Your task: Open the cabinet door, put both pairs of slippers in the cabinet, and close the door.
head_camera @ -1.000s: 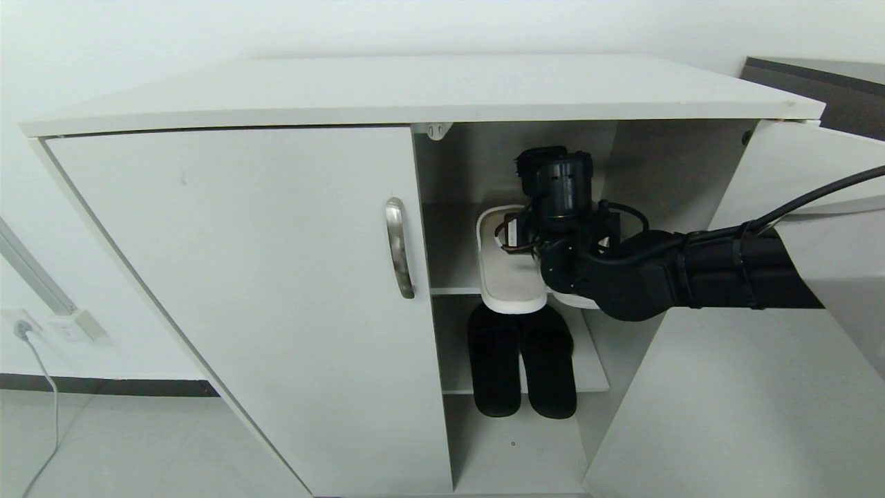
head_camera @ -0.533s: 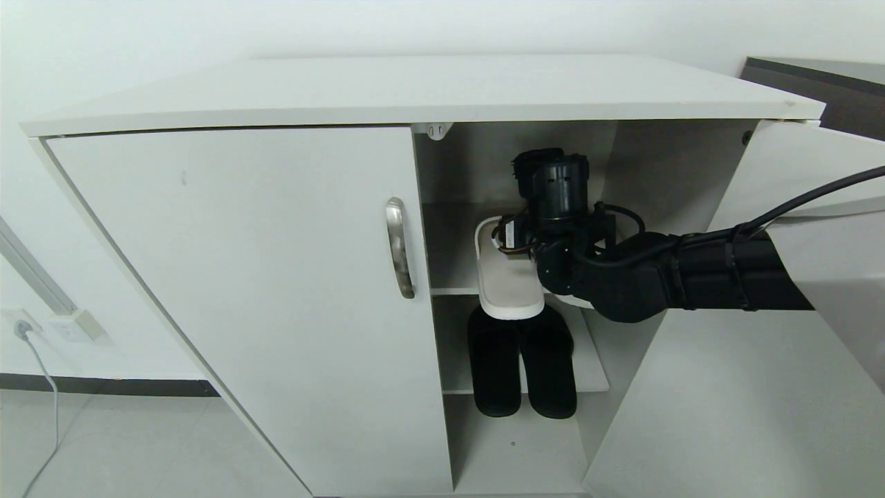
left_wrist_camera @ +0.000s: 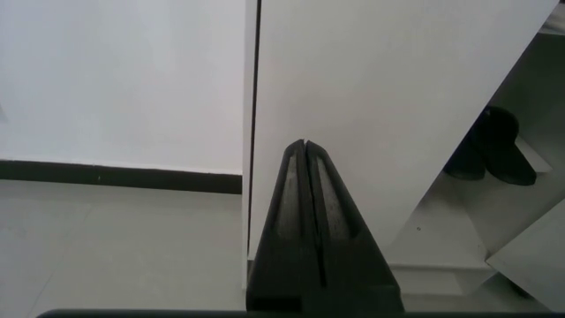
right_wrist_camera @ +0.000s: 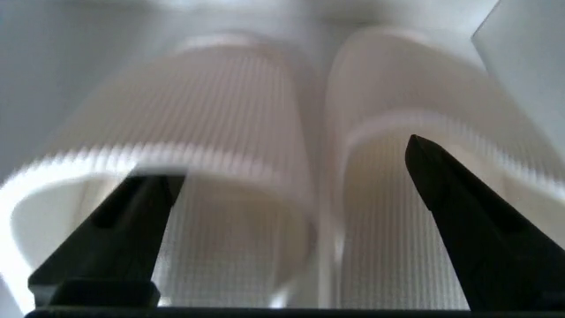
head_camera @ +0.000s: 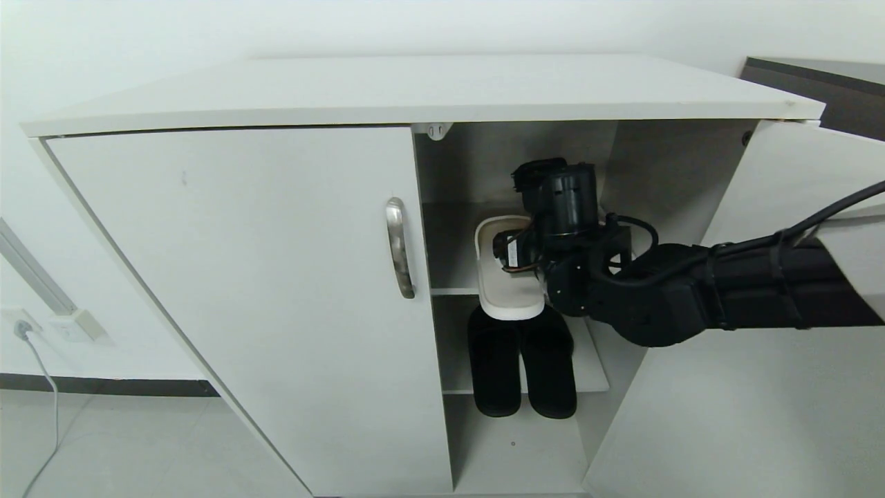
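- You're facing a white wall (head_camera: 104, 41) and a pale tiled floor (head_camera: 104, 443), with the white cabinet (head_camera: 415, 90) standing against that wall.
- The white slippers (head_camera: 508, 290) lie side by side on the upper shelf (head_camera: 449, 277), toes inward. Their heels hang past the shelf's front edge, so they look set down rather than pushed home.
- Your right gripper (right_wrist_camera: 291, 163) is inside the cabinet just above that pair, with its fingers spread wide and nothing clamped between them. This reads as the release of the second pair.
- The black slippers (head_camera: 522, 366) rest on the lower shelf (head_camera: 594, 373) directly beneath, and their heels also overhang the front edge.
- The right door (head_camera: 726, 415) is swung fully open to give the arm room. Judging by the overhanging heels, check that it can clear them when it shuts.
- The left door (head_camera: 242, 277) is closed, its metal handle (head_camera: 397, 245) next to the opening.
- Your left gripper (left_wrist_camera: 305, 146) is pressed closed and empty, parked low in front of the closed left door, out of the way.
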Motion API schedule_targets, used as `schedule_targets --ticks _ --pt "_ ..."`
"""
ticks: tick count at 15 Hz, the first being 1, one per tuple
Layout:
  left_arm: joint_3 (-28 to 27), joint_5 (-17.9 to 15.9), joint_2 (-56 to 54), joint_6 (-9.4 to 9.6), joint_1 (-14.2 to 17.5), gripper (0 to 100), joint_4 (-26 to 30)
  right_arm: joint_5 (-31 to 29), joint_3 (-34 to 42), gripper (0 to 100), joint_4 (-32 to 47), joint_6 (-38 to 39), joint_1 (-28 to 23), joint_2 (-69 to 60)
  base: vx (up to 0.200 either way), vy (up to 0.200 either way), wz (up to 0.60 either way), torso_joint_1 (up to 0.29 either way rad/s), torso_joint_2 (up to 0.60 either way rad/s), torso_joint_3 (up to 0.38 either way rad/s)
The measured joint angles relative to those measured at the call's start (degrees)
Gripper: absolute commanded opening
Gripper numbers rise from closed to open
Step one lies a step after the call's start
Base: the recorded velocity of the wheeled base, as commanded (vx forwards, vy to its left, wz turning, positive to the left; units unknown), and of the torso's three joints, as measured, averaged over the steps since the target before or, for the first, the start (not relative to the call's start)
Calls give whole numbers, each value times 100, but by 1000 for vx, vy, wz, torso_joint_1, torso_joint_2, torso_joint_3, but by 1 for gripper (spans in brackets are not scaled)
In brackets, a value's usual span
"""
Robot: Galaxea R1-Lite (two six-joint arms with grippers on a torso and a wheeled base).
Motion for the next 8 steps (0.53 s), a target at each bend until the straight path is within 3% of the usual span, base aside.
schedule_targets --ticks 5,8 --pt "0 0 0 0 0 0 0 66 1235 100 -93 141 402 -1089 0 0 0 0 0 0" --pt "0 -5 0 0 0 0 0 467 2226 100 -240 286 695 -1808 0 0 0 0 0 0"
